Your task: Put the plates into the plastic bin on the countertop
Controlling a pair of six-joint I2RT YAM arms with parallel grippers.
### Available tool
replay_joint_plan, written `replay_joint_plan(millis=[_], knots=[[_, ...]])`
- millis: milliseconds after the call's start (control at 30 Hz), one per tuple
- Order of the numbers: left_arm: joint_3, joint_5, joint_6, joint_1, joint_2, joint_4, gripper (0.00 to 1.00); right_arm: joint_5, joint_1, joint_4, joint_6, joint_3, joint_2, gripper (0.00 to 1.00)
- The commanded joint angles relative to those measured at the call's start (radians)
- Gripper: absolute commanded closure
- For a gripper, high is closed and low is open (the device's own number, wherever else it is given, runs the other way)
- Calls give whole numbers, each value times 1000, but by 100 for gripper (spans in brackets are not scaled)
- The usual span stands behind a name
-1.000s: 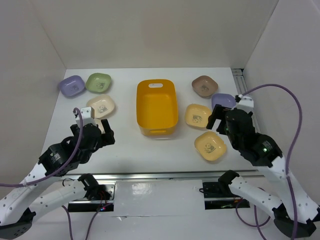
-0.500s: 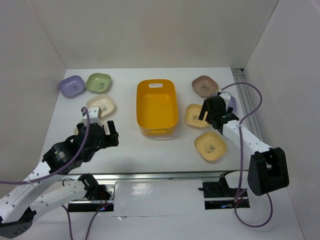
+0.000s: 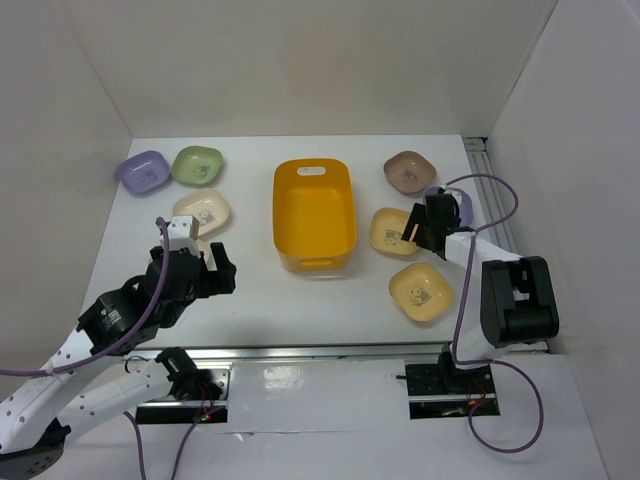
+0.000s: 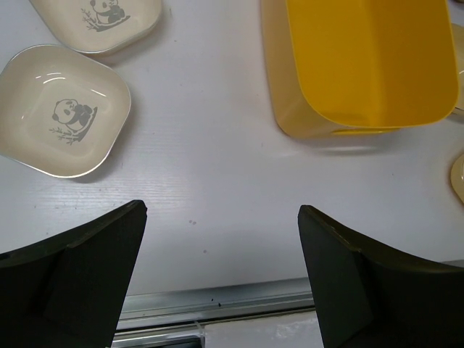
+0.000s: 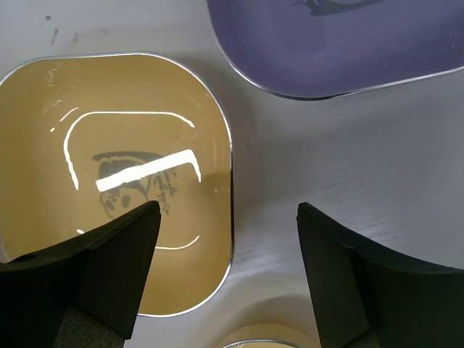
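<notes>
The yellow-orange plastic bin (image 3: 313,213) stands mid-countertop and is empty; it also shows in the left wrist view (image 4: 362,65). My right gripper (image 3: 420,228) (image 5: 228,254) is open and low, its jaws straddling the right rim of a pale yellow plate (image 3: 392,230) (image 5: 116,181). A lilac plate (image 3: 450,204) (image 5: 341,43) lies just beyond it. A second yellow plate (image 3: 420,291) and a brown plate (image 3: 409,171) lie nearby. My left gripper (image 3: 212,275) (image 4: 221,254) is open and empty over bare countertop. Two cream plates (image 4: 65,109) (image 4: 98,22) lie ahead and left of it.
A lilac plate (image 3: 143,171) and a green plate (image 3: 196,165) sit at the far left. White walls enclose the countertop (image 3: 250,300). A metal rail (image 3: 320,350) runs along the near edge. A cable (image 3: 480,185) loops beside the right arm.
My right arm has stretched forward and dropped low, bringing its open gripper down around the yellow plate's right rim. My left gripper has shifted only slightly.
</notes>
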Motion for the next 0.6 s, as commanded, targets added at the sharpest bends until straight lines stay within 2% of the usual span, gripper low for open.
replay_joint_plan(millis=[0, 200, 567], knots=[[2, 1, 19, 6, -6, 32, 1, -10, -9, 70, 13, 0, 25, 17], [2, -8, 10, 6, -6, 22, 1, 10, -9, 42, 32, 32, 108, 27], [2, -17, 0, 6, -16, 22, 1, -1, -9, 73, 50, 41, 162, 59]])
